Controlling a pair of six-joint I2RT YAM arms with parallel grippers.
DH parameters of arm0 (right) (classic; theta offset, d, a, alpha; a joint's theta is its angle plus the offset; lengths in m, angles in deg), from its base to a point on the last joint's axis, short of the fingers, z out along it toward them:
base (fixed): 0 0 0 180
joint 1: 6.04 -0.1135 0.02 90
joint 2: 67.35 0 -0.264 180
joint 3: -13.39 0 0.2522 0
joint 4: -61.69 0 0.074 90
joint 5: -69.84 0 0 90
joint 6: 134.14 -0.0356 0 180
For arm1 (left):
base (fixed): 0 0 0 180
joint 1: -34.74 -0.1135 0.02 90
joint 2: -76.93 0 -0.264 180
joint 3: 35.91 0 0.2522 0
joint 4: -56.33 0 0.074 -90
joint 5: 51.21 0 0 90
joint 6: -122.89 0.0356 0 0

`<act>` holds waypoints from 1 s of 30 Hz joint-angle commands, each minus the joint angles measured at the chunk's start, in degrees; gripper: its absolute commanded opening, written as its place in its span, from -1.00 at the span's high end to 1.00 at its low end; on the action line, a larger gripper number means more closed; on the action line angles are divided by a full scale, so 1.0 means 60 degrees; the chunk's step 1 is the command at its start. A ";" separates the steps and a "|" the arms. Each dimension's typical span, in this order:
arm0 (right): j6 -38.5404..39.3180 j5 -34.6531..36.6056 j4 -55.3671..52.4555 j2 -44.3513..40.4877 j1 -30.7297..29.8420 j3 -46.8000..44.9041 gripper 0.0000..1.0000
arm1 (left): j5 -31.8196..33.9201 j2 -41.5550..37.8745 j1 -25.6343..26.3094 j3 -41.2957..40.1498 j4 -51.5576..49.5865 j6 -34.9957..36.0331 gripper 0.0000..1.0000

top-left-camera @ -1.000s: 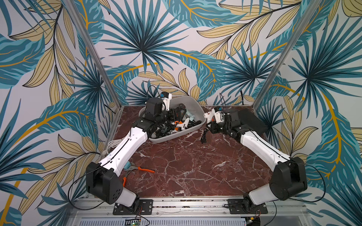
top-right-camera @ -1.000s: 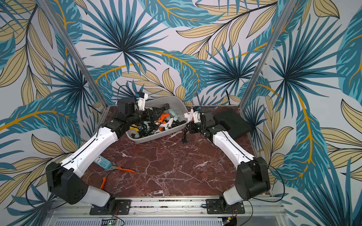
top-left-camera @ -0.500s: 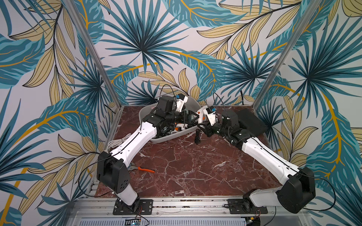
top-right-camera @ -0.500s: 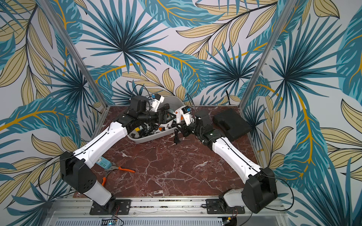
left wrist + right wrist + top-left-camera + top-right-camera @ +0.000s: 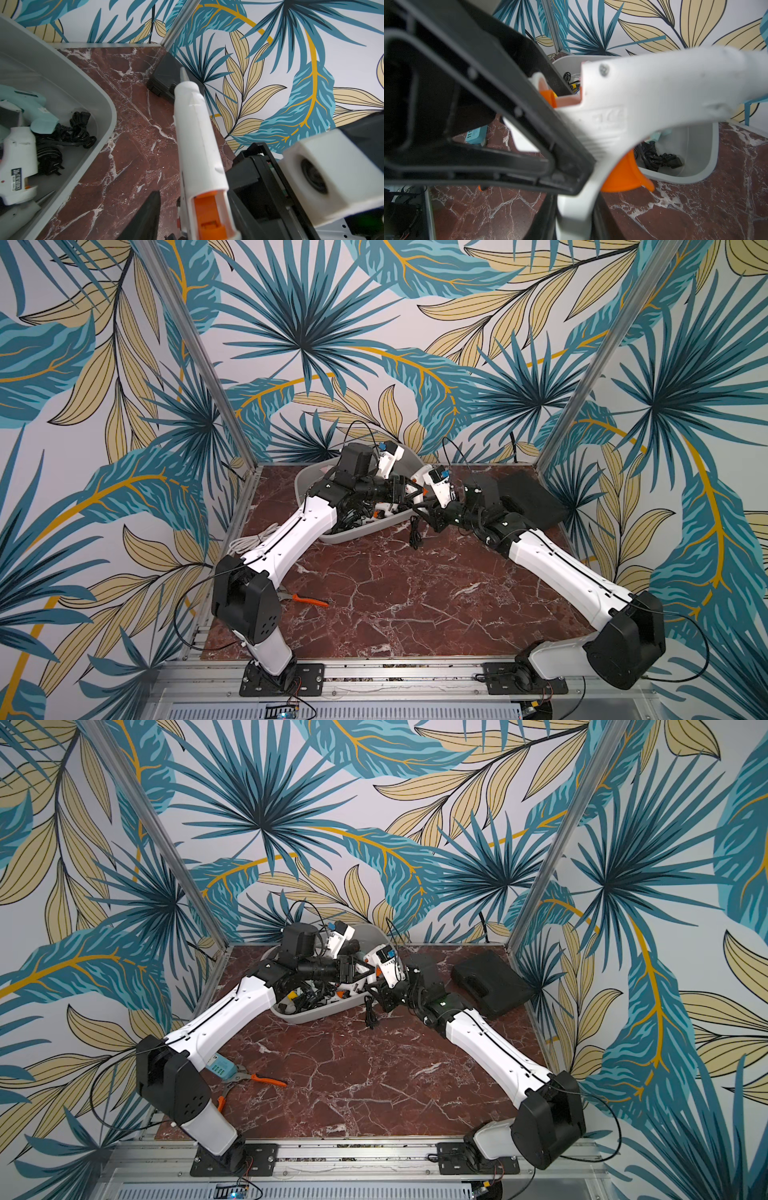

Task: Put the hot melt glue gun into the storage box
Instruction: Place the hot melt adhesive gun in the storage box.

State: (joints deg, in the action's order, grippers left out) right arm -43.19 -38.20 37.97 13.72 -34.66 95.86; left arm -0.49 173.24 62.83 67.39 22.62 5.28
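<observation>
white hard plastic, the hot melt glue gun (image 5: 197, 135) hangs just beside the storage box (image 5: 104, 99): likely light, rigid, slick, cord (image 5: 414, 533) dangling. right fingers (image 5: 600, 226) clamp its handle, the surest hold; left fingers (image 5: 147, 218) flank the rear, whether gripping i cannot tell.

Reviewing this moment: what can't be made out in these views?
1. Whether the left gripper grips the hot melt glue gun: both top views are too small and crowded; the left wrist view shows both jaws, but not whether they press on it.
2. The gun's handle end: cut off by the right wrist view's edge, past the right gripper.
3. The storage box contents: largely hidden by the left arm in both top views.
</observation>
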 commanded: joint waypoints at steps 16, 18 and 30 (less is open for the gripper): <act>-0.0176 0.0441 -0.0331 0.0243 -0.0239 0.0627 -0.15 | 0.1051 -0.0536 -0.0043 -0.0055 0.0388 0.0555 1.00; -0.0314 0.0617 -0.0810 0.0135 -0.0235 0.0781 -0.29 | 0.1501 -0.0719 -0.0218 -0.0047 0.0298 0.0866 1.00; -0.2258 0.3605 -0.2279 -0.0426 -0.0230 0.1404 -0.94 | 0.5756 -0.1372 -0.1987 0.0633 -0.1198 0.3413 1.00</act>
State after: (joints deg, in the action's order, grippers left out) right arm -51.49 -24.28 28.92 12.33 -35.82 102.28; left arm 23.64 166.03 51.53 68.26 19.15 19.44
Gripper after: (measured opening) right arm 0.963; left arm 0.265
